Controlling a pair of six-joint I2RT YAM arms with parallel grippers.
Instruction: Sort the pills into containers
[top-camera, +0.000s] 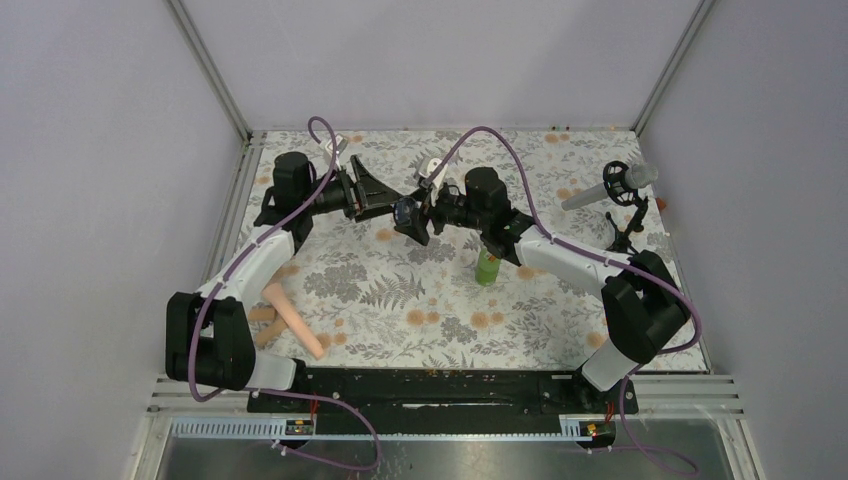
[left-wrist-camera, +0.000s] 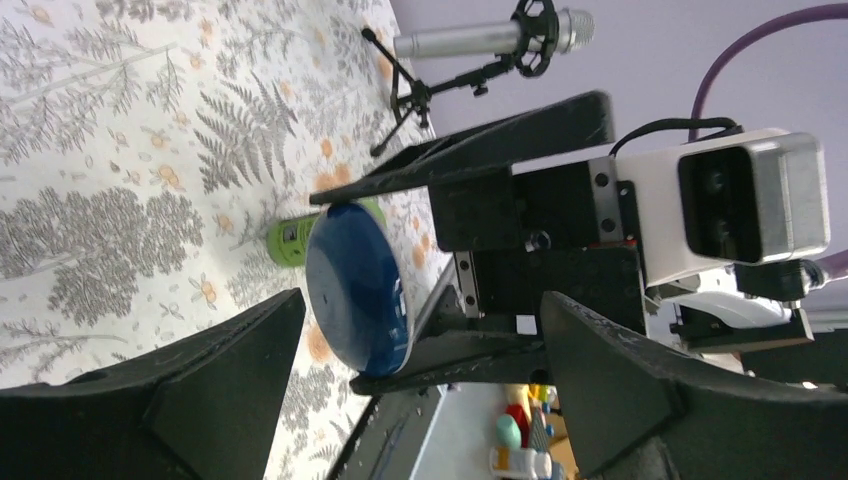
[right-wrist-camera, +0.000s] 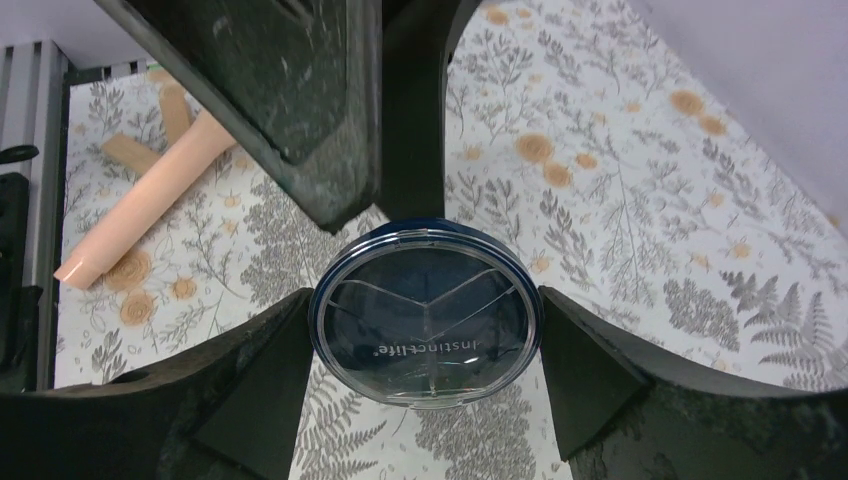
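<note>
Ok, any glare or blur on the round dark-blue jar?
Right wrist view: round dark-blue jar sharp, pale reflections streaking its clear lid. Left wrist view: its base shows a soft sheen. Top external view: even light, no glare.

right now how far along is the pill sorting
Nothing sorted yet: the dark-blue jar looks empty inside. In hand: the right gripper holds that jar in the air, with the open left gripper facing it. Left: the whole sorting; the green bottle stands untouched.

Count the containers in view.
2. The dark-blue jar is gripped by the right gripper; the green bottle stands upright just to its right. More may be hidden.
</note>
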